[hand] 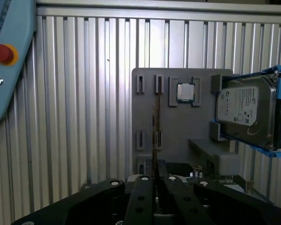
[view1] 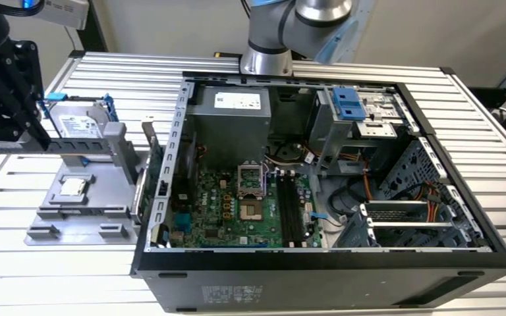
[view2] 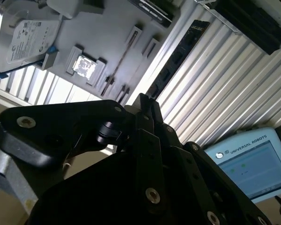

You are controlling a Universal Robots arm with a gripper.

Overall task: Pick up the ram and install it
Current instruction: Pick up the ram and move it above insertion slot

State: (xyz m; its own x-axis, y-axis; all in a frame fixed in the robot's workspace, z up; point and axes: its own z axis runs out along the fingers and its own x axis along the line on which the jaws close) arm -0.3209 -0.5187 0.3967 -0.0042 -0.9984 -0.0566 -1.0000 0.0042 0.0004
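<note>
I'm holding my hand [hand: 155, 176] pinched down narrow, and by my read it's gripping the ram [view2: 178, 57]. In the second wrist view the dark stick is running straight out from my fingertips, and in the first wrist view it's showing as a thin edge-on line off them.

I'm hanging well above the gray fixture [hand: 187, 126], with the hard drive [hand: 246, 110] standing at one side of it. The ram's long axis is lying along the ribs of the surface [hand: 75, 122], and in the exterior view those ribs are running 9 to 3 o'clock.

The open case [view1: 323, 276] is sitting toward 3 o'clock from me, on the exterior view's right, well apart. On the motherboard [view1: 213, 197] inside it, the long black slots [view1: 290, 210] are running roughly 12 to 6. So I'm judging the ram is lying crosswise to them.
</note>
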